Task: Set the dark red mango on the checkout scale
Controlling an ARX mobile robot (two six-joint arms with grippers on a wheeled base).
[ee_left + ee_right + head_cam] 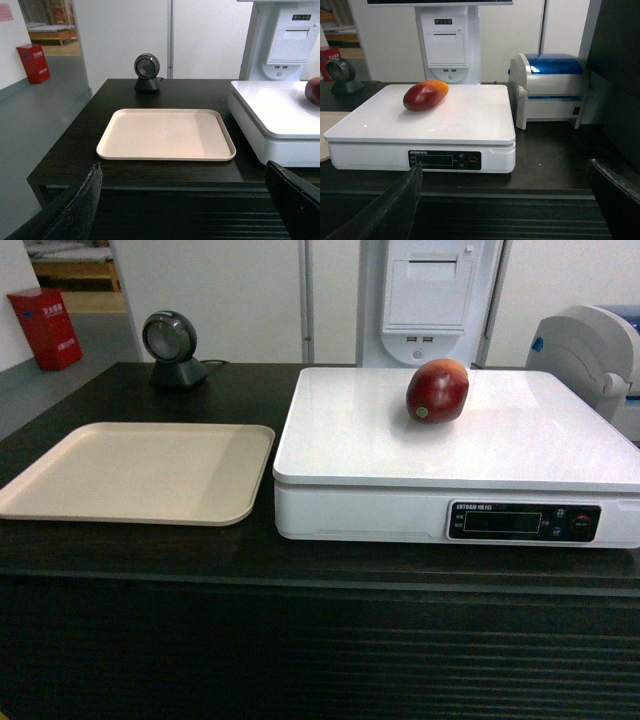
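The dark red mango (437, 390) lies on the glossy white top of the scale (380, 440), toward its back; the right wrist view shows the mango (425, 95) on the scale (470, 120) with its orange end to the right. The scale stands on the dark wood-grain checkout counter (300, 560). Neither gripper appears in the head view. My left gripper (182, 192) is open, low in front of the counter's ribbed face. My right gripper (505, 192) is open too, below the counter edge, empty.
A flat beige tray (140, 472) lies left of the scale. A round black scanner (172, 350) stands at the back left. A white and blue printer (551, 90) sits right of the scale, and a white terminal stand (430, 300) rises behind it.
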